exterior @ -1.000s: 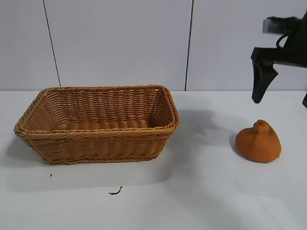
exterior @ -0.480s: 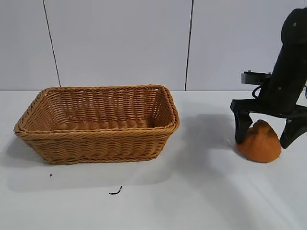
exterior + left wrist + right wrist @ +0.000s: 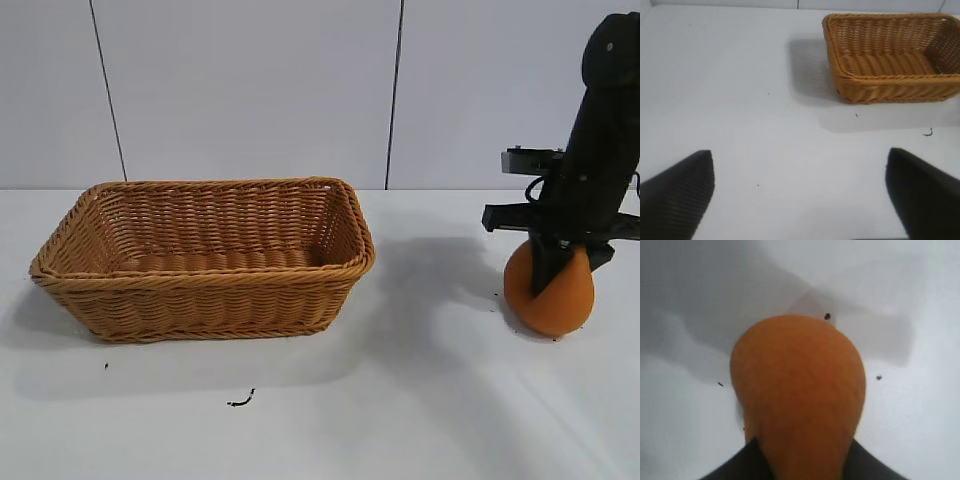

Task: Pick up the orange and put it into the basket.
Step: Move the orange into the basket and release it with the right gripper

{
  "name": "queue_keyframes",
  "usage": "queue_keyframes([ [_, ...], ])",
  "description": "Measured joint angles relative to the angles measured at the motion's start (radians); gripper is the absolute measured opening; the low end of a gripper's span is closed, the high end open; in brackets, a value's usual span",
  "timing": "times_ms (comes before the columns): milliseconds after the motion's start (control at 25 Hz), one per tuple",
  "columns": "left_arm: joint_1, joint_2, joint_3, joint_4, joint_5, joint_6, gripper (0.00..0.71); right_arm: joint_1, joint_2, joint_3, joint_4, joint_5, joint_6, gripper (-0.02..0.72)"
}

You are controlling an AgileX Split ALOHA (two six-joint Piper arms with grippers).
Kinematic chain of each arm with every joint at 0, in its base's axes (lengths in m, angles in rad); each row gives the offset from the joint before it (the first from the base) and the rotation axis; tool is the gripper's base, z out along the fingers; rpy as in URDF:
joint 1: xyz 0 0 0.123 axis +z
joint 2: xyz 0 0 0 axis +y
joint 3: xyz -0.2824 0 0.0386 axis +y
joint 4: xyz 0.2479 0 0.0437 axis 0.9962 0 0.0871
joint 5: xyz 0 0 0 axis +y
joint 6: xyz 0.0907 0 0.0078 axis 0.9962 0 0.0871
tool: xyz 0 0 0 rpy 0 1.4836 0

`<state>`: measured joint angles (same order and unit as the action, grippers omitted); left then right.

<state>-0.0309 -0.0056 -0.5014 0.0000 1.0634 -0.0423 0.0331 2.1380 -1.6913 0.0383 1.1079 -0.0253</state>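
The orange (image 3: 562,305) is at the right of the white table, tipped so that its round end faces outward. My right gripper (image 3: 549,282) reaches down from above and is shut on it, with one black finger (image 3: 548,268) across its front. In the right wrist view the orange (image 3: 797,385) fills the middle between the two dark fingers (image 3: 740,471). I cannot tell whether it still touches the table. The wicker basket (image 3: 200,300) stands at the left, empty, and also shows in the left wrist view (image 3: 890,92). My left gripper (image 3: 800,195) is open and empty above bare table, away from the basket.
A small black mark (image 3: 240,402) lies on the table in front of the basket. Black specks (image 3: 827,316) dot the table near the orange. A white panelled wall stands behind the table.
My right gripper came down from above, straddled the orange with open fingers, then shut on it. The orange has tipped from knob-up to round end outward. The basket has not moved.
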Motion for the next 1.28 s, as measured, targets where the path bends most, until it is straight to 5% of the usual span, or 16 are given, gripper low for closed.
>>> queue_keyframes([
  [440,0.000,0.000,0.000,0.000,0.000,0.000,0.666,0.007,-0.041,-0.291,0.017,0.107,0.004,0.091],
  [680,0.000,0.000,0.000,0.000,0.000,0.000,0.666,0.123,-0.041,-0.306,0.017,0.110,0.025,0.091],
  [1280,0.000,0.000,0.000,0.000,0.000,0.000,0.666,0.545,0.033,-0.307,0.023,-0.113,0.077,0.091],
])
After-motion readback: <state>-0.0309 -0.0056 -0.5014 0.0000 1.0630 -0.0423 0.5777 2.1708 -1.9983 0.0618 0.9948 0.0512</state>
